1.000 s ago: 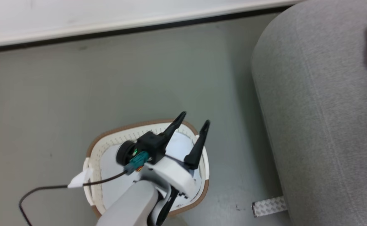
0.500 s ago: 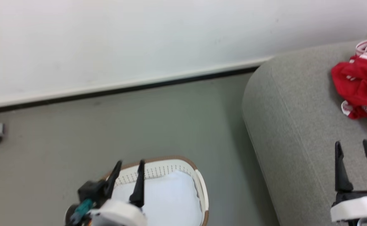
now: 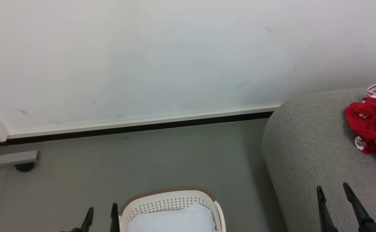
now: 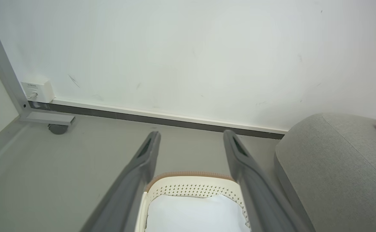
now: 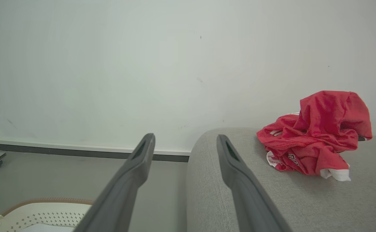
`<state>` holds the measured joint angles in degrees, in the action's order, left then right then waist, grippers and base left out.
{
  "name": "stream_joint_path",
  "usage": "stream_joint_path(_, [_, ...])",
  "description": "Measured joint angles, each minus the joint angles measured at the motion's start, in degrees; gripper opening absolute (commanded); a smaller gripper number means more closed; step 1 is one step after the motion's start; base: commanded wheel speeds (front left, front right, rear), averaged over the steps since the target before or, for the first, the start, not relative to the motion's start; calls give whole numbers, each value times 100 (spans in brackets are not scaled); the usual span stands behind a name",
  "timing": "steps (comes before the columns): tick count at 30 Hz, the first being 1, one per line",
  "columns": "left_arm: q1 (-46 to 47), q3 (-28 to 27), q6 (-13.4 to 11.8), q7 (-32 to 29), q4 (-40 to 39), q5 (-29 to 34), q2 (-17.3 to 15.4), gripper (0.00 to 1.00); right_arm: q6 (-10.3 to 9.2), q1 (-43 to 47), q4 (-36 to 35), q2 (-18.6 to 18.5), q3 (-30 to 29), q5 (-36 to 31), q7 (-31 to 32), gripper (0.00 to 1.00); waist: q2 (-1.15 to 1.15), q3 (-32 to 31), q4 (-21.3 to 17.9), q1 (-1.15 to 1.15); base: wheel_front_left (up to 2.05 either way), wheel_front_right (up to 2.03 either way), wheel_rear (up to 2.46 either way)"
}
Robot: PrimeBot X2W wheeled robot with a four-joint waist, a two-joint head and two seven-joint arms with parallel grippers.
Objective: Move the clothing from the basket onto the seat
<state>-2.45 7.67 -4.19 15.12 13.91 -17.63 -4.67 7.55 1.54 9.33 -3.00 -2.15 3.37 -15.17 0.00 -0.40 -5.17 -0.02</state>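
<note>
The left gripper (image 3: 101, 212) stands released at the bottom of the head view, its two dark fingers spread with nothing between them, just left of the basket (image 3: 168, 190). The right gripper (image 3: 333, 190) is likewise spread and empty, its fingers rising over the near part of the seat (image 3: 304, 154). The clothing (image 5: 316, 141) lies in a crumpled red heap on the seat, well apart from both grippers.

The head view cuts the heap off at its right edge. The right wrist view gives it whole, with white trim low down and a strip of black-and-white lettering. The left wrist view catches a red scrap of it at the far right edge. It also looks between its own fingers into the basket, where a pale liner sheet (image 4: 194, 212) covers the bottom. That view takes in a white wall box (image 4: 38, 90) and a caster (image 4: 56, 129) near the baseboard. The basket stands on the grey floor (image 3: 143, 154) beside the seat, apart from it.
</note>
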Motion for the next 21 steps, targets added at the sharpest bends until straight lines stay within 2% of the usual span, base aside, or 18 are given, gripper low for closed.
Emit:
stream_joint_path(10, [-95,-323,242,1,46,274,157,100,0,113,92,11,115,220,0,100,0,-160,174,1,0,0,0])
stream_joint_path(21, [-94,-419,238,1,79,305,183,100,0,118,154,11,182,276,0,100,0,-214,255,2,0,0,0])
